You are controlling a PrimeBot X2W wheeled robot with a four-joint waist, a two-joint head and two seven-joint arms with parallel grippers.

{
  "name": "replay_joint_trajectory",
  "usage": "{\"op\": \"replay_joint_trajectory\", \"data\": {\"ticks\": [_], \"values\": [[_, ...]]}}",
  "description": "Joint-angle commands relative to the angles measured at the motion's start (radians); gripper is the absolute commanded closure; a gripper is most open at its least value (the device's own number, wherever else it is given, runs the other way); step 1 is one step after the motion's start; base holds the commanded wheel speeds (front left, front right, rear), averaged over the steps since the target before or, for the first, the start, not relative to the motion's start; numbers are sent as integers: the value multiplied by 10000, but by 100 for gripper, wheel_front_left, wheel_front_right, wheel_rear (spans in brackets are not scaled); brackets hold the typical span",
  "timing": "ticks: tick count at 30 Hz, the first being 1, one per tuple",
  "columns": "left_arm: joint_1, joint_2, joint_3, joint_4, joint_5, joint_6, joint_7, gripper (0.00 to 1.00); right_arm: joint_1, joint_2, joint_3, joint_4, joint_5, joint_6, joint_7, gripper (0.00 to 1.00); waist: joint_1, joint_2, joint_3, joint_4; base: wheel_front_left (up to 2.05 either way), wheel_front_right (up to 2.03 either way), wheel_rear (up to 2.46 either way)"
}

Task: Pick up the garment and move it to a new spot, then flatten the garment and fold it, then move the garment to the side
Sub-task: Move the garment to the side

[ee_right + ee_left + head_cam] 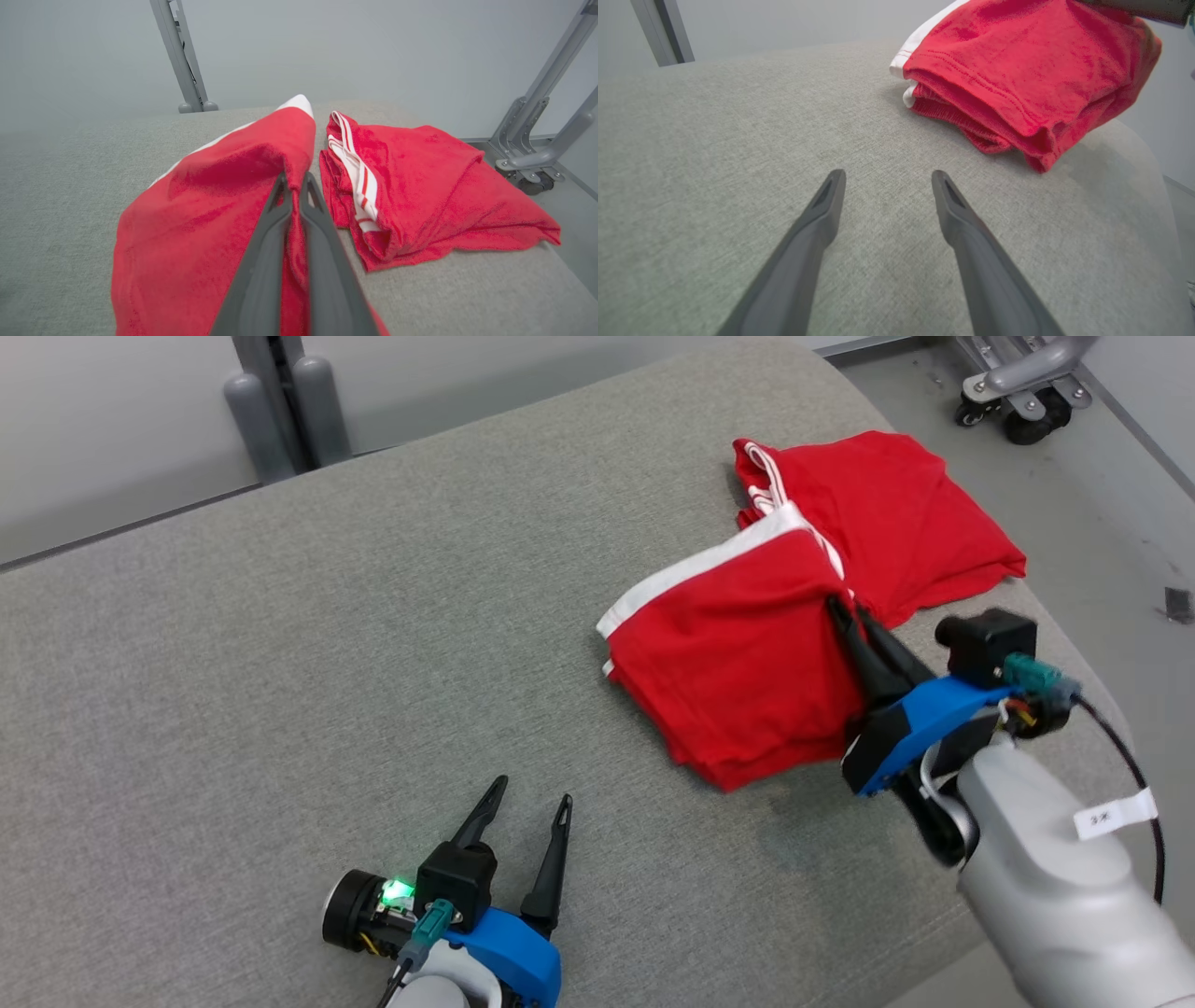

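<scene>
- Your left fingers (551, 868), at the bottom of the frame in the head view, are spread wide with nothing between them. They hang over bare grey surface (280, 663), well apart from the cloth, so they cannot help if the other grip fails.
- Your right fingers (873, 658), at the right of the frame, are pressed together on a fold of one red garment (738, 663). In the right wrist view only a narrow strip of cloth sits between them, so I judge a quick pull could let it slide out.
- Two separate red garments lie in the upper right of the head view. The pinched, layered garment with the white band is nearer the middle. A looser garment sits toward the upper right corner, close to the rounded edge of the surface.
- In the left wrist view the pinched garment looks raised, with its lower layers sagging. Those layers may drop open as you carry it, undoing the fold.
- If you drag toward the right of the frame, the looser garment could slip over the edge onto the floor (1102, 504). A move toward the left looks safer.
- The two garments are separate, so a lift should not jerk the far one along.
</scene>
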Motion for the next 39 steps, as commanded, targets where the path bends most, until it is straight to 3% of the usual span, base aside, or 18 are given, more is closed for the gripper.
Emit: {"op": "replay_joint_trajectory", "data": {"ticks": [1, 7, 16, 17, 18, 19, 23, 28, 33, 39], "values": [[-153, 18, -14, 26, 21, 24, -40, 0, -404, -207, 78, -4, -81, -3, 6, 100, 0, 0, 173, 196, 0, 0, 0], [-314, 33, -98, 94, 127, 3, -40, 0, -1920, -1325, 412, 753, -380, -3, 3, 100, 0, 0, 551, 791, 0, 0, 0], [-850, 113, -95, 168, 351, 127, -28, 0, -3214, -2913, -1182, 2708, -1050, -3, 4, 100, 0, 0, 1258, 1762, 0, 0, 0], [-864, 125, -42, 187, 344, 138, -13, 0, -3282, -3061, -1449, 2799, -1220, -3, 3, 78, 0, 0, 1311, 1822, 0, 0, 0], [-874, 135, 15, 217, 355, 180, -5, 0, -3253, -3133, -1674, 3037, -1443, -3, 6, 24, 0, 0, 1345, 1872, 0, 0, 0], [-880, 161, 79, 253, 374, 209, -3, 0, -3266, -3162, -1970, 3139, -1603, -3, 4, 0, 0, 0, 1371, 1908, 0, 0, 0], [-850, 219, 343, 398, 458, 271, 6, 0, -3130, -3117, -3172, 3068, -2367, -3, 6, 0, 0, 0, 1427, 1926, 0, 0, 0], [-840, 223, 677, 340, 563, 369, 3, 0, -2534, -2322, -4464, 2120, -3206, -3, 6, 0, 0, 0, 1317, 1892, 0, 0, 0], [-635, 126, 1004, 109, 439, 505, -6, 0, -1620, -1226, -4771, 758, -3625, -3, 6, 0, 0, 0, 1093, 1932, 0, 0, 0], [-486, 53, 1370, -248, 227, 686, -11, 0, -349, -8, -4623, -793, -3153, -3, 6, 0, 0, 0, 794, 2259, 0, 0, 0]]}}
